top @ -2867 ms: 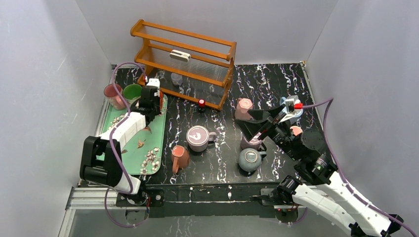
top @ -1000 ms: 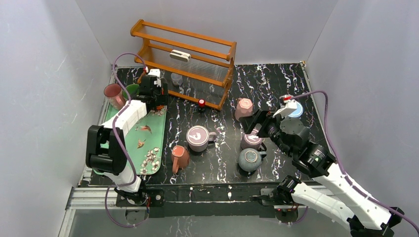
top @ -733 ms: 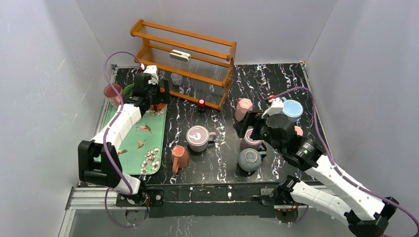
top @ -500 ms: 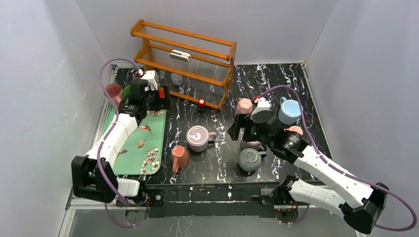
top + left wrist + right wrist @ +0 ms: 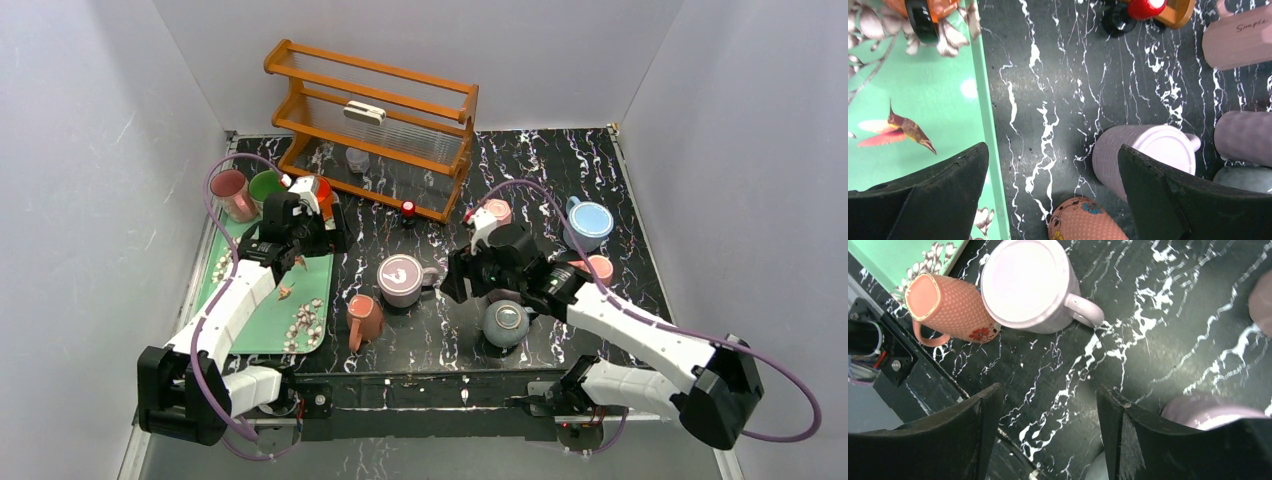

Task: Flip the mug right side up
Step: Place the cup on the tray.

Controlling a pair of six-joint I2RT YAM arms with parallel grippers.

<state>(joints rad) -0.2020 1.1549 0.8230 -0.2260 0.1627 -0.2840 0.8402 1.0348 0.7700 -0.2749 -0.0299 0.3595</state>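
Mug point(image 5: 400, 281) stands inverted on desk point(image 5: 540, 170), rack point(image 5: 375, 120) behind it. Right end effector point(image 5: 1049, 389) hovers just right of mug, jaws apart, empty. Left end effector point(image 5: 1053, 149) also wide open, empty. Advise gripping clear of handle and lifting before rotating.

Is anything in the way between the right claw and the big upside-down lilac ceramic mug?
No, nothing visible. The right gripper has its jaws apart, and only bare black marble-patterned tabletop lies between it and the upside-down lilac ceramic mug. The salmon dotted mug sits beside the lilac one, off the gripper's path.
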